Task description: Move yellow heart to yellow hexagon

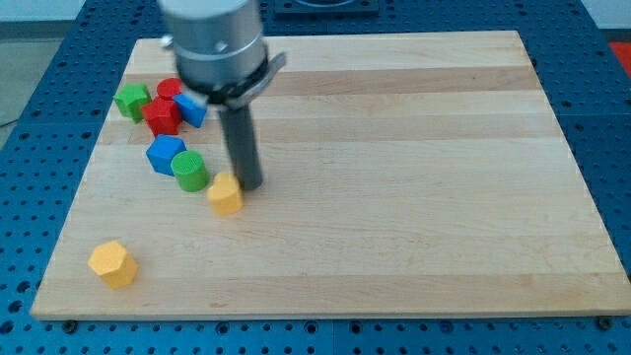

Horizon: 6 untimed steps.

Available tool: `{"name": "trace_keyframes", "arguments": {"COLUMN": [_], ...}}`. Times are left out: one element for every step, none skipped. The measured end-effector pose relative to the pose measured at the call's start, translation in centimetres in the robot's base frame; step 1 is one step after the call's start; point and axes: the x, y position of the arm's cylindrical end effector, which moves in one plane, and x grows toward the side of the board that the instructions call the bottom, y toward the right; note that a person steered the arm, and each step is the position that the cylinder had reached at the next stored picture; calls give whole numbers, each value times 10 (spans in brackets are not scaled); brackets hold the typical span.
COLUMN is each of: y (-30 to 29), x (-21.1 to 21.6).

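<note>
The yellow heart [226, 194] lies on the wooden board left of centre. The yellow hexagon [111, 263] lies near the board's lower left corner, well apart from the heart. My tip [248, 184] stands just right of and slightly above the yellow heart, touching or nearly touching it. The rod rises from there to the arm's grey body at the view's top.
A green cylinder [188, 170] and a blue block [165, 154] lie just up-left of the heart. Further up-left are a red block [161, 115], a blue block [191, 108], a red cylinder [171, 89] and a green block [132, 101]. The board [414, 197] is edged by a blue perforated table.
</note>
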Motion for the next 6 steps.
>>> {"name": "trace_keyframes", "arguments": {"y": [-40, -35, -34, -50, -55, -51], "x": [37, 31, 27, 55, 74, 75]}}
